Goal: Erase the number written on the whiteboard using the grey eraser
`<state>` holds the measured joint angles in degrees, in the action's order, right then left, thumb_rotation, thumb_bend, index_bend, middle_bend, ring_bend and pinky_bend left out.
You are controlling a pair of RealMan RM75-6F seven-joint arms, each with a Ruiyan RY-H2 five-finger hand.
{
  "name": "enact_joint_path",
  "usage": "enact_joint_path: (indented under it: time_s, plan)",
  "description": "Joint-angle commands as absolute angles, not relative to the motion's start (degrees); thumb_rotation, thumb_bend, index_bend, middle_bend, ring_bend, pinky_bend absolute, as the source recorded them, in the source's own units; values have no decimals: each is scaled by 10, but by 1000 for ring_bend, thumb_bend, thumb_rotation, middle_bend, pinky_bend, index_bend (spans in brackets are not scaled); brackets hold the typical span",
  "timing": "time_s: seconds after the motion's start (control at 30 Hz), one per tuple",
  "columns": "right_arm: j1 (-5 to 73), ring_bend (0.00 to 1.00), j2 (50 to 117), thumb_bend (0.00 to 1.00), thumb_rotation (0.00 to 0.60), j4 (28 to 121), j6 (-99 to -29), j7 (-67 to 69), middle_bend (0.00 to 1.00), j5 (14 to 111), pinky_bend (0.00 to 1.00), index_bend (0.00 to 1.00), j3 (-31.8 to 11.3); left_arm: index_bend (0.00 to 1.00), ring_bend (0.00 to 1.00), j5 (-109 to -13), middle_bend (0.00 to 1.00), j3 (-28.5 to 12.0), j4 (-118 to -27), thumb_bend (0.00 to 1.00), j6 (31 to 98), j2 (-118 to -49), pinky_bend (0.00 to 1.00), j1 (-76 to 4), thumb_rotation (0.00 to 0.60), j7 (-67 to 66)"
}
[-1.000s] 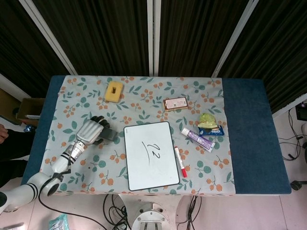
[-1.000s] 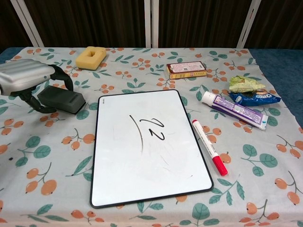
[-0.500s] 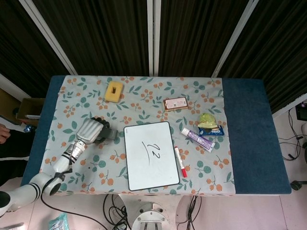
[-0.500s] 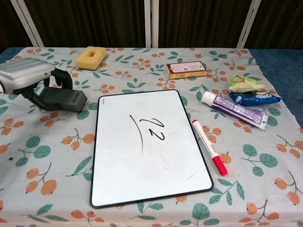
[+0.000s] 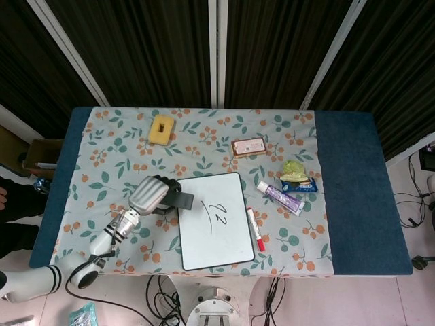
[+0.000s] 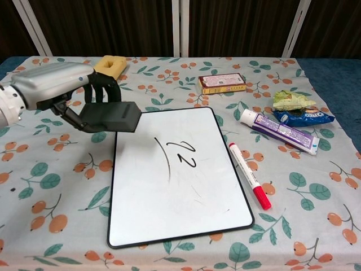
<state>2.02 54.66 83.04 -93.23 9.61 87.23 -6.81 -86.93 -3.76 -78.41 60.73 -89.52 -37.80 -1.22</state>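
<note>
L hand [image 6: 53, 84] gripped the grey eraser [image 6: 111, 116], fingers curled round it, held over the whiteboard's [image 6: 186, 192] upper-left corner. "22" [image 6: 183, 153] sat mid-board w/ a curved stroke beside it. Red marker [image 6: 249, 175] lay just right of board.

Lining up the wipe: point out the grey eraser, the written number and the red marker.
grey eraser [image 6: 110, 116], chest view, middle of its flat top face.
written number [image 6: 184, 152], chest view, on the strokes of the 22.
red marker [image 6: 249, 174], chest view, middle of its white barrel.
</note>
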Motion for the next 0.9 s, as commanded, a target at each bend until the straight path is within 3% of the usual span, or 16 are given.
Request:
enact_joint_path:
  time_s: [0.03, 0.43, 0.9]
  plan:
    - [19, 0, 547, 478, 600, 828, -933, 98, 0, 871, 0, 0, -69, 687, 479, -867, 609, -28, -848, 512, 585, -890, 602, -388, 600, -72]
    - [17, 0, 549, 478, 600, 816, -934, 115, 0, 866, 0, 0, -72, 701, 488, -851, 621, 4, -888, 514, 534, -933, 611, -399, 600, -157]
    - [17, 0, 553, 478, 600, 807, -930, 121, 0, 864, 0, 0, -73, 714, 494, -839, 629, -10, -849, 516, 518, -979, 613, -415, 600, -176]
